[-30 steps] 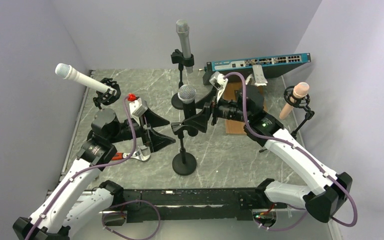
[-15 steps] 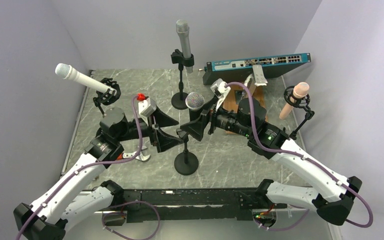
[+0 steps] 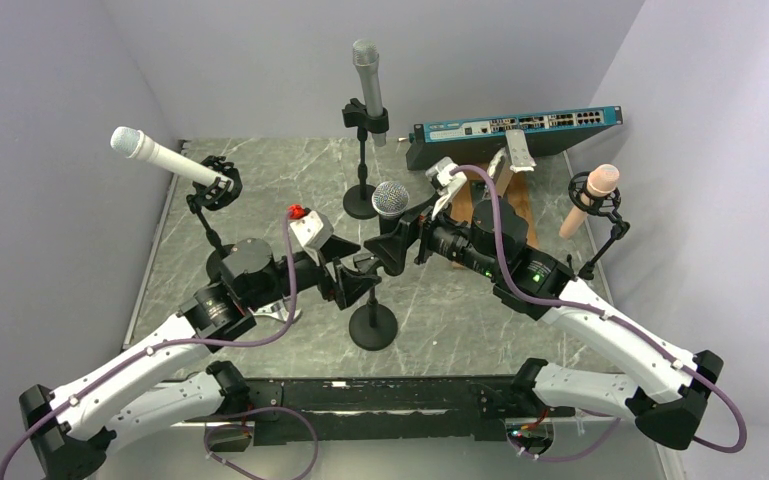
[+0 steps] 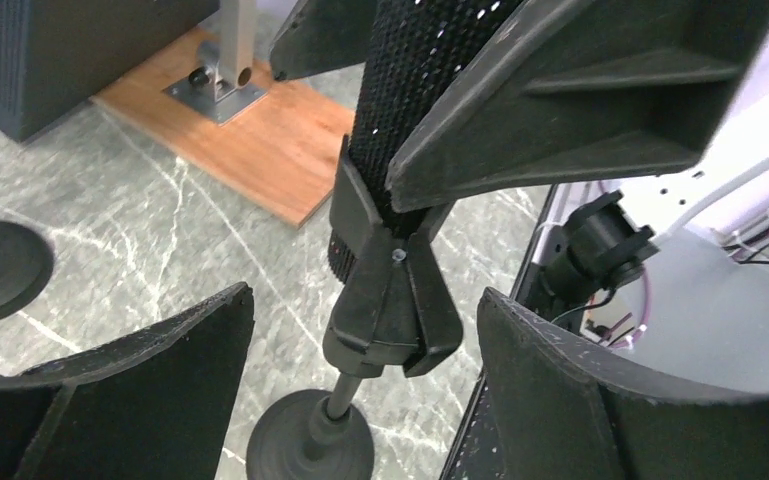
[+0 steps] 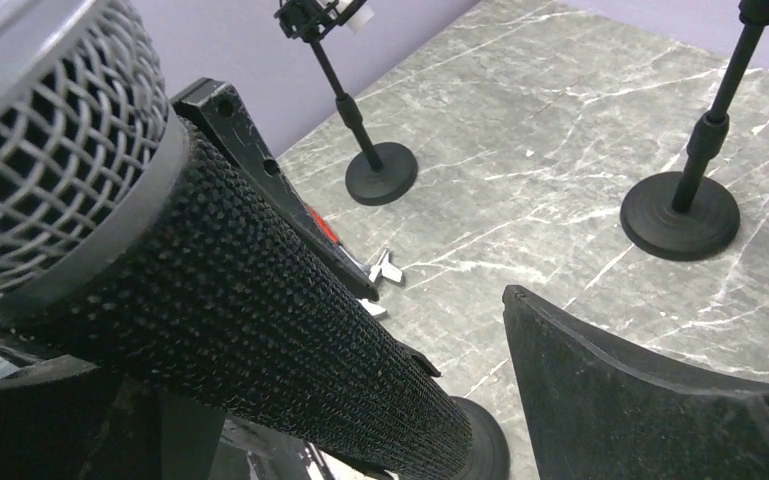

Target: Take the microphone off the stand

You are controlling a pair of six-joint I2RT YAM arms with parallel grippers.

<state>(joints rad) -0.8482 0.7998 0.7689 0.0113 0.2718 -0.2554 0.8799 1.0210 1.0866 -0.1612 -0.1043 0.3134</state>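
The black microphone (image 3: 391, 200) with a silver mesh head sits in the clip (image 3: 365, 268) of a short black stand (image 3: 372, 327) near the table's middle. My right gripper (image 3: 400, 243) is open around the microphone body (image 5: 260, 330). The body lies against one finger, and the other finger (image 5: 640, 400) stands apart from it. My left gripper (image 3: 358, 277) is open, with its fingers on both sides of the clip (image 4: 390, 310) and gaps on each side. The stand's base (image 4: 310, 450) shows below the clip.
A white microphone (image 3: 150, 152) on a stand is at the left, a grey one (image 3: 365, 70) at the back and a pink one (image 3: 590, 195) at the right. A network switch (image 3: 515, 125), a wooden board (image 3: 505, 190) and a silver tool (image 3: 275, 315) lie nearby.
My left gripper has moved right until its fingers flank the stand's clip. The microphone and stand have shifted a little to the right, with my right gripper around the body.
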